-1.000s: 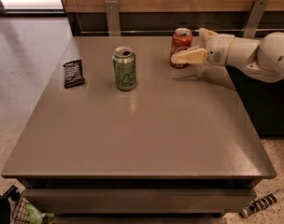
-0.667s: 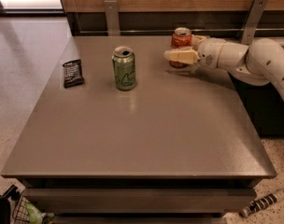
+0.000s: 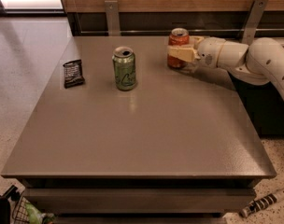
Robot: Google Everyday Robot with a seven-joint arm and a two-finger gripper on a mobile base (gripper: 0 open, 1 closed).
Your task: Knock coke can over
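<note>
Red-orange aluminium coke can (image 3: 178, 41): upright, between the fingers of the cream two-finger gripper (image 3: 183, 52), now advanced leftward onto it. Grip width: partly open. Contact made; gripper closing around the can.

Table (image 3: 142, 134): bar (image 3: 73, 73), green can (image 3: 124, 69), coke can (image 3: 178, 38) by claw (image 3: 180, 50).

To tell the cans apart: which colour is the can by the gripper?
The coke can is red-orange, silver-topped; the gripper is at its right side. Camera view.

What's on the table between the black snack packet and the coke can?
In the camera view, the green can stands upright between them; the gripper is at the coke can.
</note>
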